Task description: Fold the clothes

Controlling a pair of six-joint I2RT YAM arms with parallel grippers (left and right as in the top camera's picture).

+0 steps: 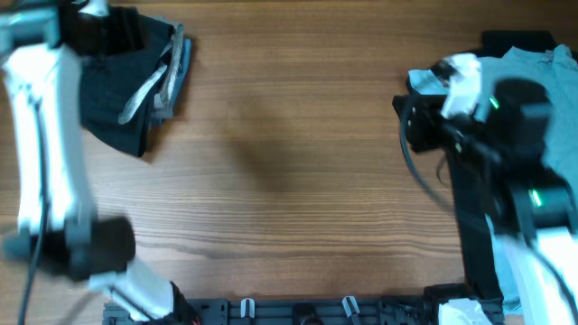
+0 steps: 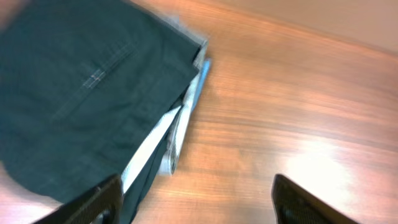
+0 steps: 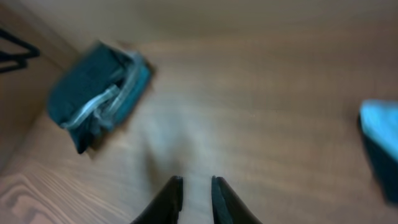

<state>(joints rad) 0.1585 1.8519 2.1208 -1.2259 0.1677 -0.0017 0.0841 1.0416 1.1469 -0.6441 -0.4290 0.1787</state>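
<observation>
A folded stack of dark clothes with pale grey and blue edges lies at the table's far left. It also shows in the left wrist view and the right wrist view. My left gripper is wide open and empty, with its left finger over the stack's near edge. A loose pile of light grey-blue and black clothes lies at the far right under my right arm. My right gripper hovers over bare wood at the pile's left edge, its fingers a narrow gap apart with nothing between them.
The wooden table stretches between the stack and the pile. A corner of light blue cloth shows at the right edge of the right wrist view. A black rail with clips runs along the front edge.
</observation>
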